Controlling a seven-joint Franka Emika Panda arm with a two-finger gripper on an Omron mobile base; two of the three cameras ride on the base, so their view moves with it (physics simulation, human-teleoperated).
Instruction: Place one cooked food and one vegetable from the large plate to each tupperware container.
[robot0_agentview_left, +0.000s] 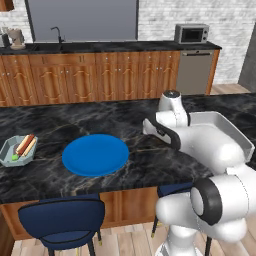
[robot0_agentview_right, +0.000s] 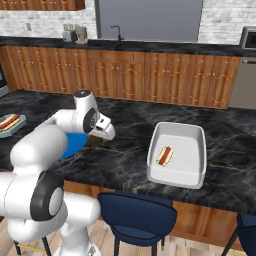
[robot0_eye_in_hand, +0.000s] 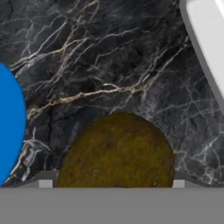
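At far left, the tupperware container, pale and shallow, holds a hot dog and something green; the large plate beside it lies bare. Your gripper, jaws wide, clasps a brown round item. Carry it level to the white tray and release low.

The arm is built of thick, rounded white segments with a smooth, glossy shell. Dark grey to black bands ring the joints, the widest one around the big lower joint near the base. A round white cap with a dark grey disc tops the upper segment. The wrist narrows into a white housing with a dark circular joint face on its side and a dark curved stripe along the forearm.
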